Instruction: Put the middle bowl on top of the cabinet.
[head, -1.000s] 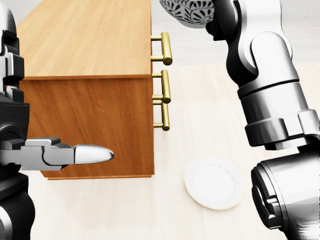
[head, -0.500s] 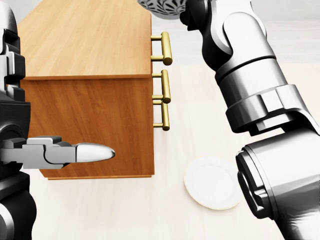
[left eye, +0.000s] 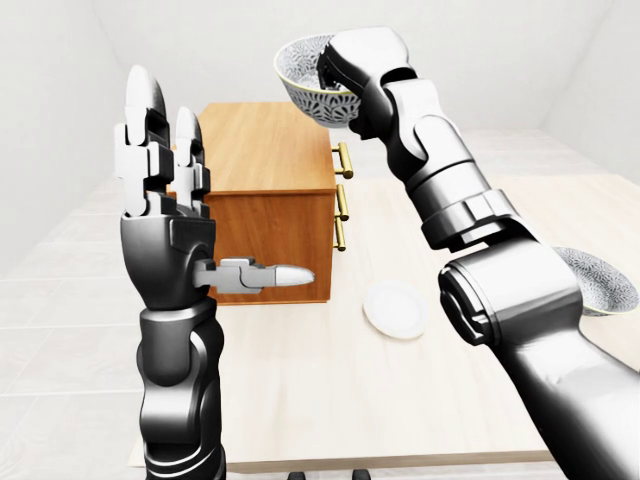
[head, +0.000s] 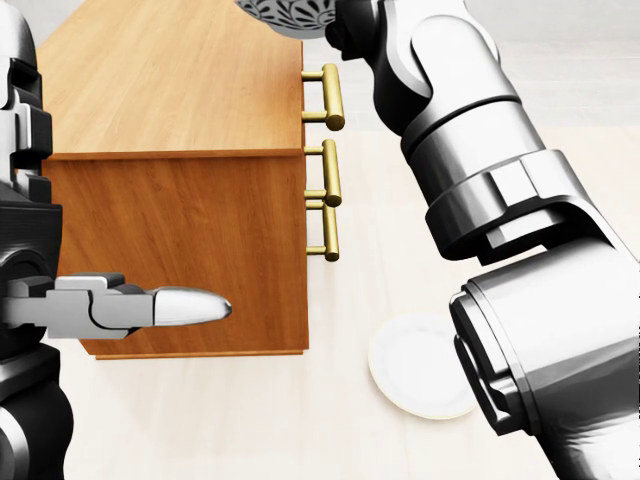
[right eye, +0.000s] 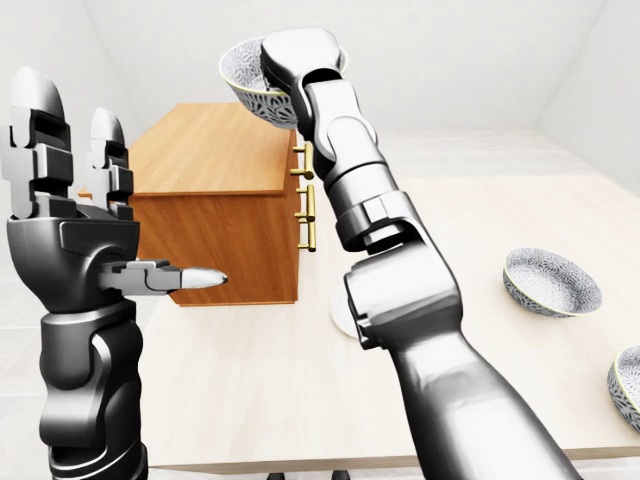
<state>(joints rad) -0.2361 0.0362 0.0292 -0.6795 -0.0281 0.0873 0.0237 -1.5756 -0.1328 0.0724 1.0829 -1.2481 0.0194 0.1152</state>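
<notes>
Left-eye view: my right hand is closed on the rim of the patterned bowl and holds it raised over the upper right corner of the wooden cabinet. I cannot tell whether it touches the top. My left hand is open and empty, with the fingers upright and the thumb pointing right. A white plate lies on the surface to the right of the cabinet.

Head view: the top edge cuts the patterned bowl, which is above the brass handles.

Right-eye view: a second bowl and a third bowl rest on the surface at right, well apart from the cabinet.
</notes>
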